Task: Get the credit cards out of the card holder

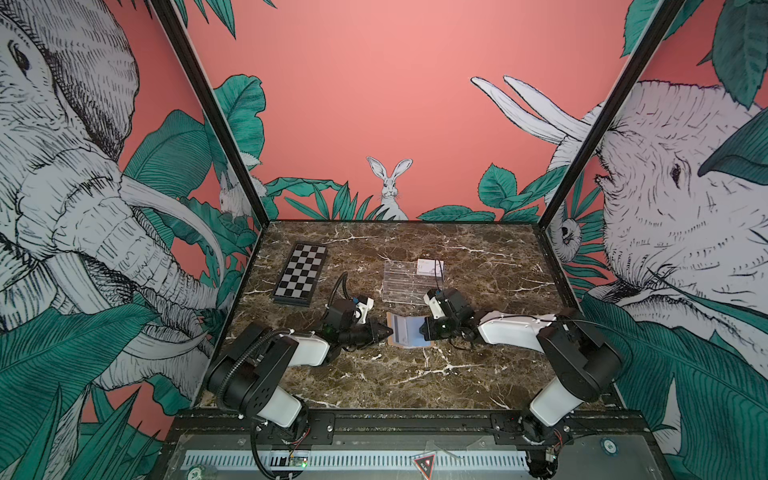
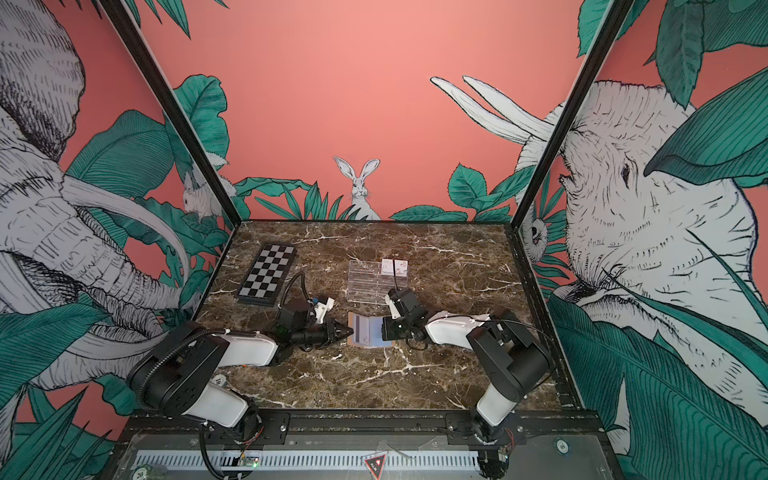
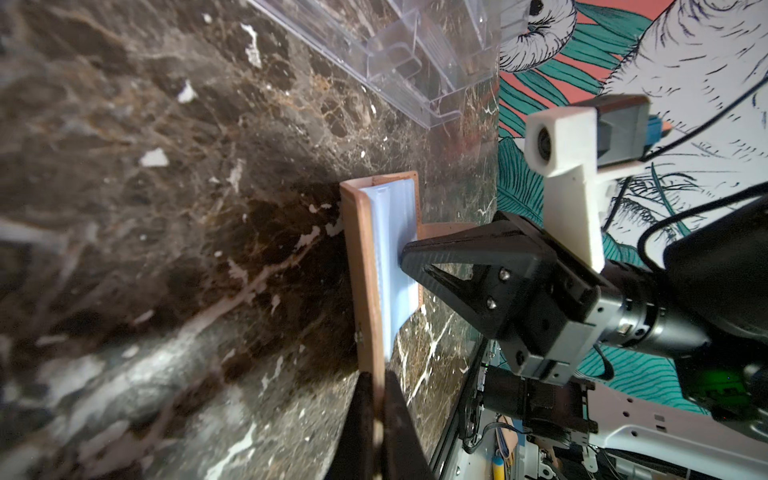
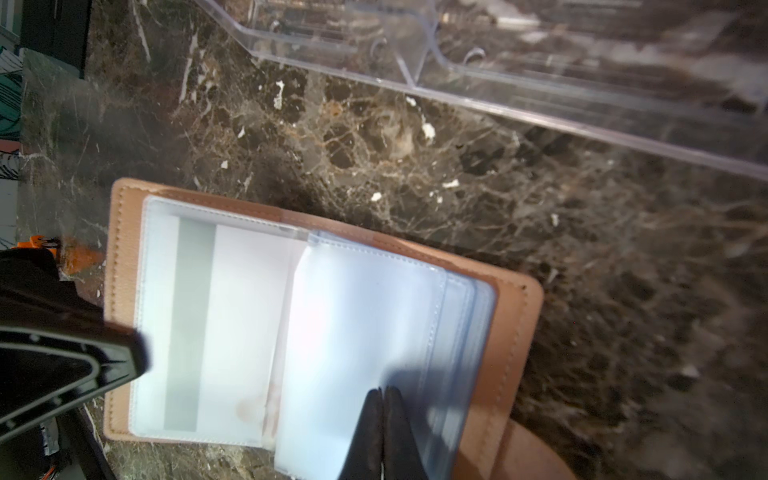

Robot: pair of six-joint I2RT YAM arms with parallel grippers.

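While both arms meet mid-counter, we log the marble counter point(image 1: 374, 382) first. The chequered board point(image 1: 300, 274) lies flat by the left edge, toward the back-left corner. The acrylic rack point(image 1: 401, 282) sits centred, back of the middle, apart from the board. The card holder point(image 2: 368, 330) lies open at the counter's middle, sleeves up, just in front of the rack and not touching it. We see a striped credit card point(image 4: 232, 324), whitish with a grey band, inside the holder's page on the left arm's side. A second credit card point(image 1: 430, 267), whitish with small marks, stands at the rack's back right end. The left gripper point(image 3: 376, 399) pinches the holder's tan cover edge. The right gripper point(image 4: 383, 395) has its fingers pressed together on the top sleeve point(image 4: 365, 316). We can't tell if the sleeve is caught between them.
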